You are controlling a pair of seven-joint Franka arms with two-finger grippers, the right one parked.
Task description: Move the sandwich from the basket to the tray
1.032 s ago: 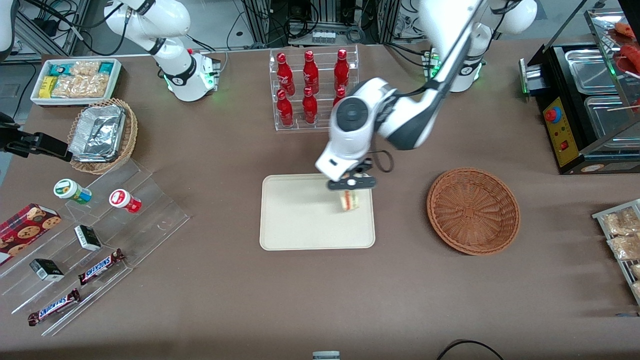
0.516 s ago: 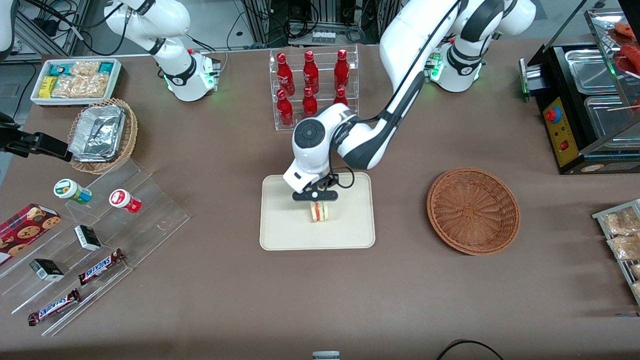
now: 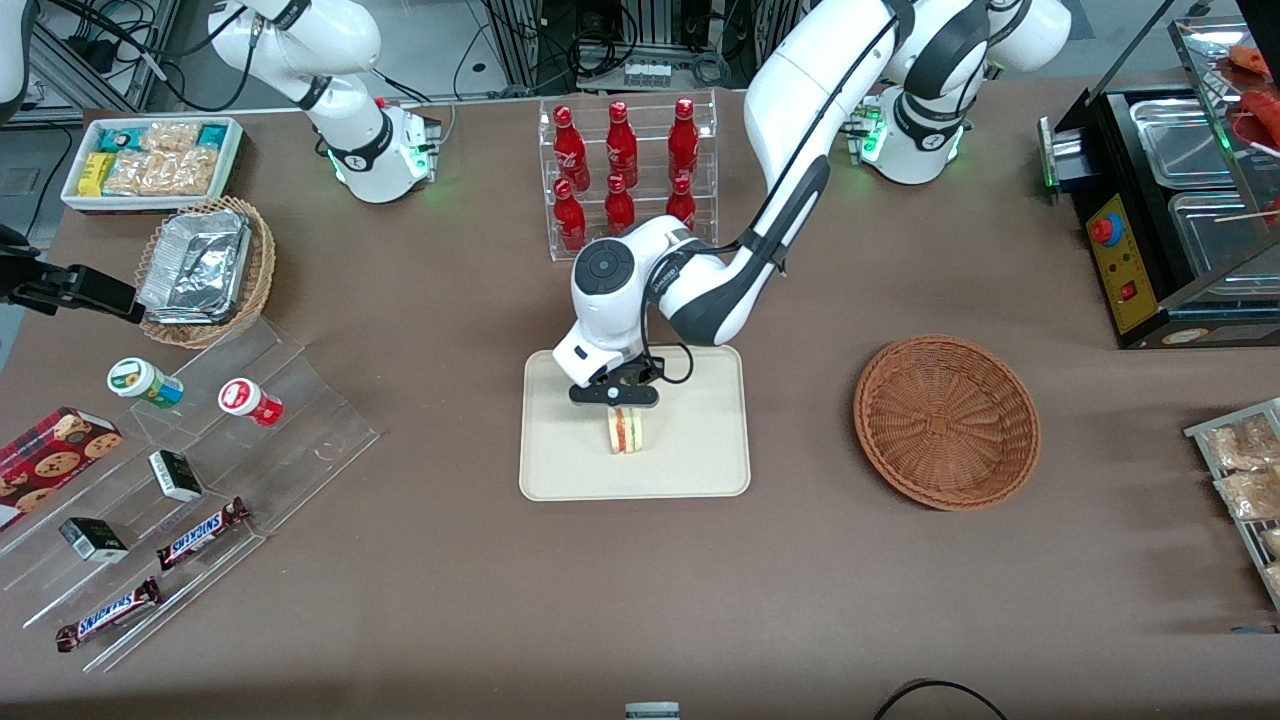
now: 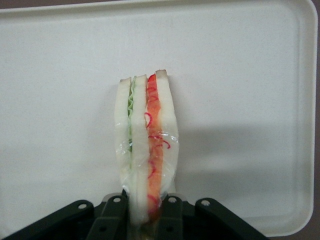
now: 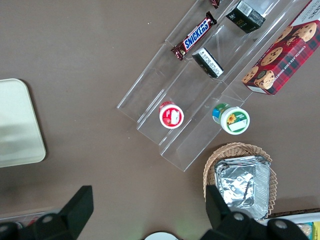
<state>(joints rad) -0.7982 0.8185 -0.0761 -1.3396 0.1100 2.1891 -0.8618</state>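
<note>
Pale soft bread makes the sandwich (image 4: 145, 150) light and squashy, so it wants gentle pinching across its slices; the gripper (image 3: 614, 396) holds it edge-up over the tray (image 3: 560, 460) middle.

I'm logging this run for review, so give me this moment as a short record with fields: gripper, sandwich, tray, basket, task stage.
gripper: left arm's gripper, over the middle of the tray, fingers shut on the sandwich
sandwich: sandwich held on edge, filling layers showing, low over the tray; contact with it cannot be told
tray: cream tray, nothing else on it
basket: brown wicker basket, toward the working arm's end, nothing in it
task stage: sandwich carried to tray, not yet released
</note>
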